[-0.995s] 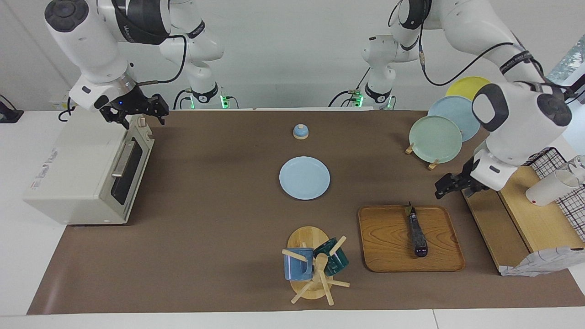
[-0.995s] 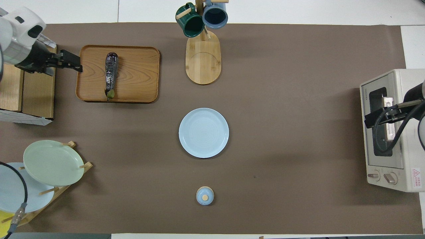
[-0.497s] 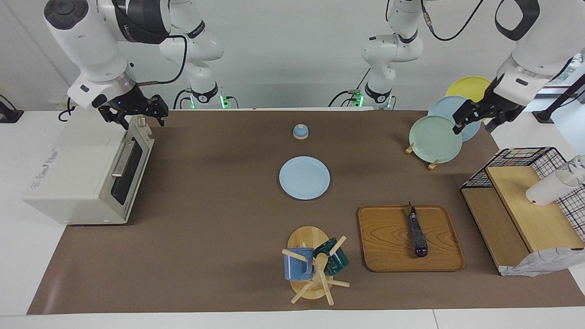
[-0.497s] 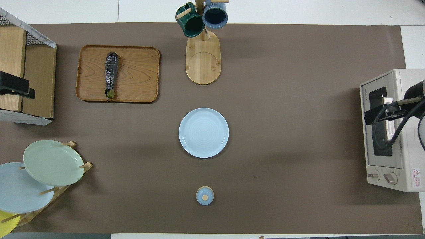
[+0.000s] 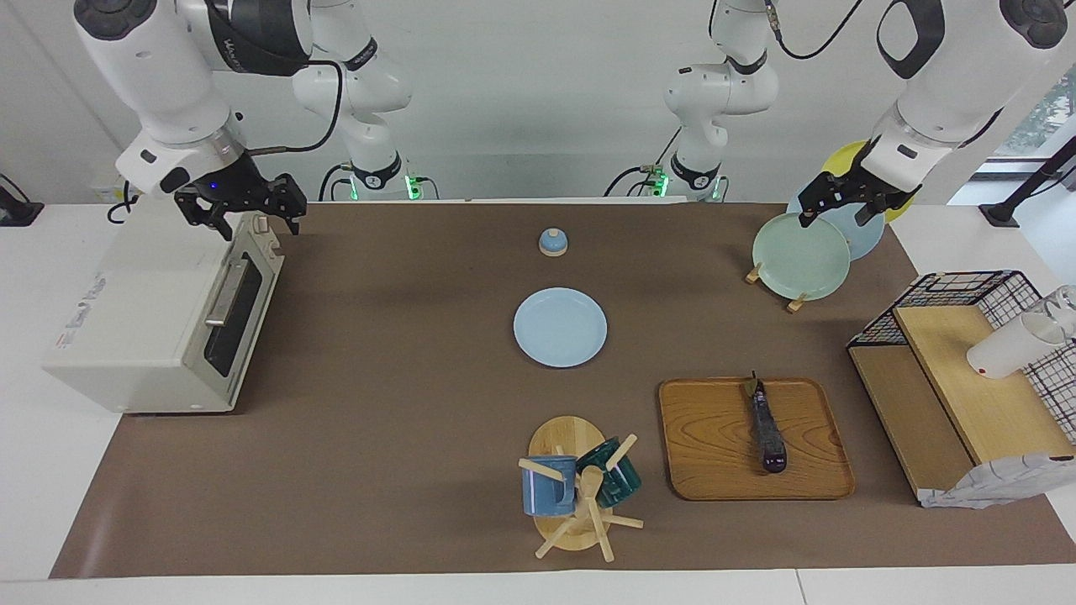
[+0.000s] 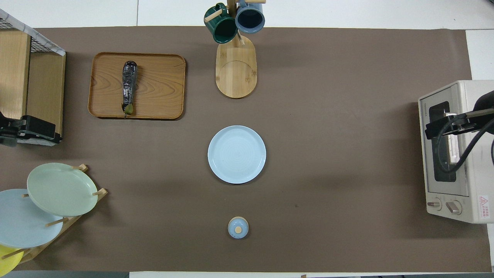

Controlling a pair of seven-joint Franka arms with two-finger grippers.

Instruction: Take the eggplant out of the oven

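**Eggplant Out of Oven, On Tray**

The eggplant (image 5: pixel 767 426) lies on the wooden tray (image 5: pixel 714 441), toward the left arm's end of the table (image 5: pixel 403 378). Its long axis runs 12-to-6 in the facing view, stem cap at 12, toward the robots. The oven (image 5: pixel 160 323) stands at the right arm's end, door shut.

The left end effector (image 5: pixel 841 200) hangs over the plate rack (image 5: pixel 769 281), fingers spread, empty; the eggplant lies at its 6 to 7 o'clock. The right end effector (image 5: pixel 244 212) hovers over the oven's top corner, fingers spread. The left arm is the nearer; the task looks complete.
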